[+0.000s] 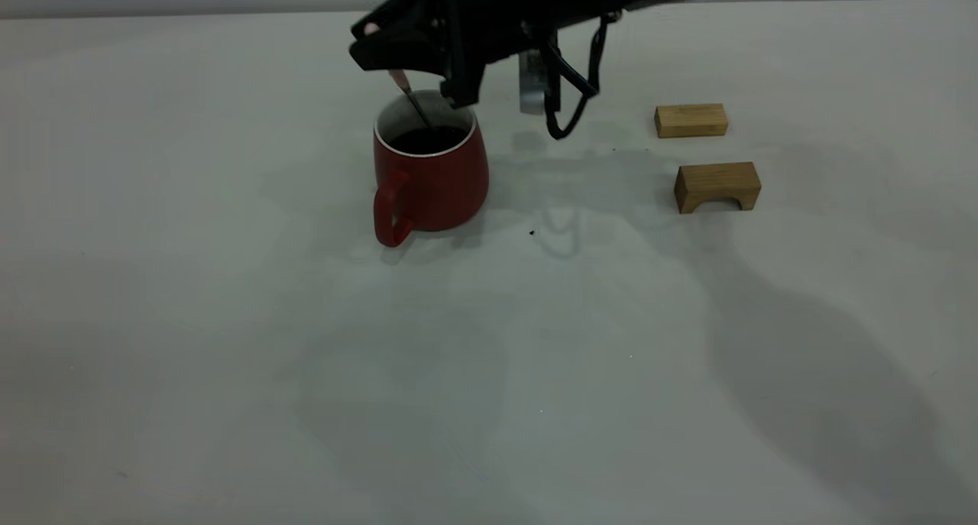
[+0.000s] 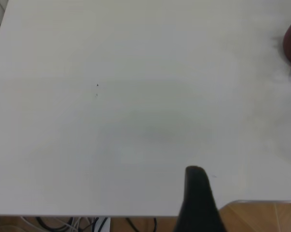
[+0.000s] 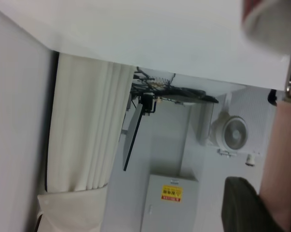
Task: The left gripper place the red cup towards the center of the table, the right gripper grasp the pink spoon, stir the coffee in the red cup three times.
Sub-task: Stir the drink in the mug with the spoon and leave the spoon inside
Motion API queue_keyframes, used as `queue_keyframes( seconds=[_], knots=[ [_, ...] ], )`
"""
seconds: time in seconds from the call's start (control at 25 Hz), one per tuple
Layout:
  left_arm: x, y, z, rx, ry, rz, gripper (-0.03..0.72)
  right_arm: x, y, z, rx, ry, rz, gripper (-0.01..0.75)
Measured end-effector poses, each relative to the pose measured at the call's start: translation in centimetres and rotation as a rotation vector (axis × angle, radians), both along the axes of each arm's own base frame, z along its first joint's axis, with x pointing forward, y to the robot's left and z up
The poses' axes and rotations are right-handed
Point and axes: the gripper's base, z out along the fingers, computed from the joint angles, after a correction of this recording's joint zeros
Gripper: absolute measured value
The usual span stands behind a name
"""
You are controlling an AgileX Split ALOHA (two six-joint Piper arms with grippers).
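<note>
Matte pale table (image 1: 229, 372). Right gripper (image 1: 405, 70) clenched on spoon (image 1: 409, 93) above cup (image 1: 432, 177). One red mug, flared base, centre-table, coffee (image 1: 428, 138) inside. Two tan wood blocks (image 1: 691, 120), one arched. Spoon's metal neck dips in. Left gripper (image 2: 198, 203): empty; can't tell if open or closed.

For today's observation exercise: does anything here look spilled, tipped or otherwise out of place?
Nothing stands out. The cup is upright on the table with the coffee inside and no spill visible. The right hand holds the spoon slanting into the cup. Two wooden blocks sit apart, undisturbed.
</note>
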Motion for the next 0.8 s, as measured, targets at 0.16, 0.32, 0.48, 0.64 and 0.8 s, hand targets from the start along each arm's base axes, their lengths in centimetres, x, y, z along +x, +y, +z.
queue_keyframes(
  seconds=[0.16,0.32,0.48,0.64,0.8],
  knots=[
    [0.0,0.0,0.0,0.0,0.0,0.0,0.595,0.13,-0.61,0.21,0.03,0.007,0.016,0.136],
    [0.0,0.0,0.0,0.0,0.0,0.0,0.595,0.06,-0.58,0.25,0.035,0.006,0.025,0.136],
    [0.0,0.0,0.0,0.0,0.0,0.0,0.595,0.03,-0.57,0.27,0.038,0.004,0.029,0.136],
    [0.0,0.0,0.0,0.0,0.0,0.0,0.595,0.03,-0.57,0.28,0.038,0.004,0.03,0.186],
    [0.0,0.0,0.0,0.0,0.0,0.0,0.595,-0.29,-0.47,0.44,0.057,0.004,0.066,0.393]
  ],
)
